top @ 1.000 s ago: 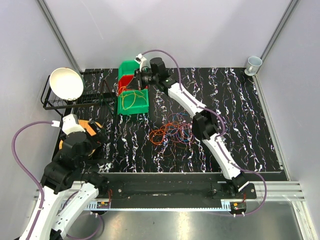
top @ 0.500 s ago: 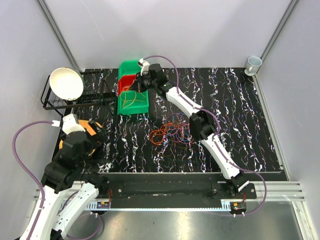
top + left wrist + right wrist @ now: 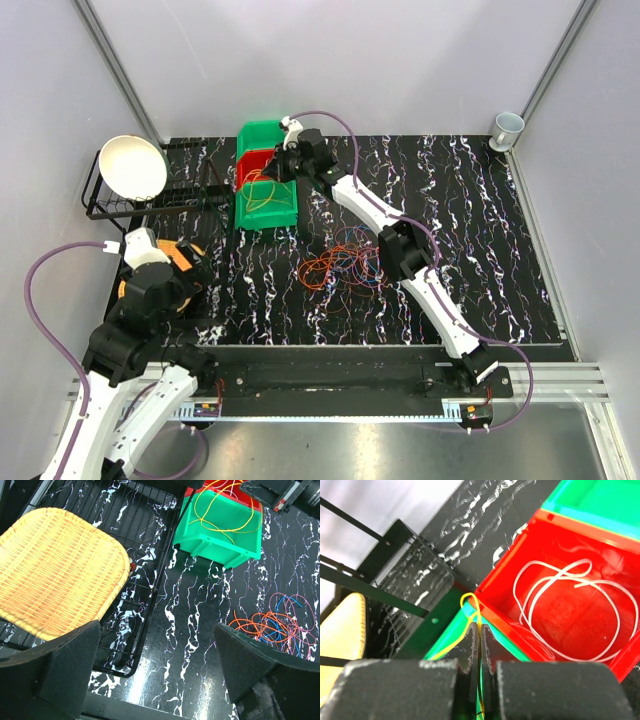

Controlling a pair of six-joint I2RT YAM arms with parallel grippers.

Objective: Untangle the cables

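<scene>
- The right gripper (image 3: 480,635) has its fingers pressed together, pinching a thin yellow cable (image 3: 470,602) between the tips. It is reached out over the bins at the 11 o'clock part of the table (image 3: 480,240).
- From the pinch, the yellow cable rises toward 12 o'clock in the wrist view, bends into a small hook over the edge where the green bin (image 3: 265,213) meets the red bin (image 3: 555,535), and drops back down.
- The rest of it lies as loose round loops inside the green bin; no single direction can be read from them.
- A white cable (image 3: 570,610) sits in the red bin, coiled in two or three flat overlapping loops, its free end pointing toward 9 o'clock in that view.
- The left gripper (image 3: 156,645) is spread wide with nothing between its fingers. It hangs at the 8 o'clock corner, above a woven yellow mat (image 3: 55,575) on a black wire rack (image 3: 150,587).
- The main tangle (image 3: 345,265) rests near the table's centre, at about 5 o'clock from the green bin and well apart from it.
- It is a flat nest of hair-thin orange, red and blue loops, orange thickest on its 9 o'clock side, blue and pink toward 3 o'clock.
- Its long axis runs from 9 to 3 o'clock.
</scene>
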